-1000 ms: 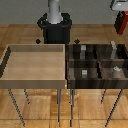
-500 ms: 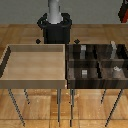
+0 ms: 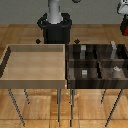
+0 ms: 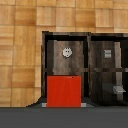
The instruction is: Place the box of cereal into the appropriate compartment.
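Note:
The box of cereal (image 3: 124, 26) is a small red box hanging high in the air at the exterior view's far right, beyond the back right corner of the dark compartment tray (image 3: 68, 64). My gripper (image 3: 123, 16) is shut on it from above, partly cut off by the frame edge. In the wrist view the box of cereal (image 4: 64, 91) fills the lower middle, with the dark compartment tray (image 4: 89, 50) far below it. My fingers are mostly hidden there.
A large light wooden tray (image 3: 10, 55) stands beside the dark tray on the exterior view's left; both are on thin legs. Small grey blocks (image 3: 85, 72) lie in several compartments, and a pale round item (image 4: 66, 52) lies in one. The robot base (image 3: 55, 27) is behind.
The gripper with the red box has shifted slightly toward the exterior view's right edge. Nothing else has moved.

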Tool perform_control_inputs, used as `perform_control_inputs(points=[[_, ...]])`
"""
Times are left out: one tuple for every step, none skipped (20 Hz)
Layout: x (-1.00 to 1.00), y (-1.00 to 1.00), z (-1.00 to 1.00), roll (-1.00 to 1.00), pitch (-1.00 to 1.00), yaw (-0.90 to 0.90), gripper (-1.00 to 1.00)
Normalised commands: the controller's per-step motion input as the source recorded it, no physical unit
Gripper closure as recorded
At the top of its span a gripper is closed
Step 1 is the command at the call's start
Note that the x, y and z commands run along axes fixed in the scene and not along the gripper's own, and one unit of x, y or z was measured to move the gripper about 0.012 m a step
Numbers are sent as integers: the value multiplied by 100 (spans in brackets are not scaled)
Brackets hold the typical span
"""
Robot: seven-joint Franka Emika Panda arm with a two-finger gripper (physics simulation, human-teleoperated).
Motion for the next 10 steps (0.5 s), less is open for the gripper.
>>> perform_control_inputs(points=[[0,0,-100,0,0,0,100],[0,0,-100,0,0,0,100],[0,0,-100,0,0,0,100],[0,0,-100,0,0,0,100],[0,0,-100,0,0,0,100],[0,0,-100,0,0,0,100],[0,0,-100,0,0,0,100],[0,0,-100,0,0,0,100],[0,0,-100,0,0,0,100],[0,-14,-100,0,0,0,100]])
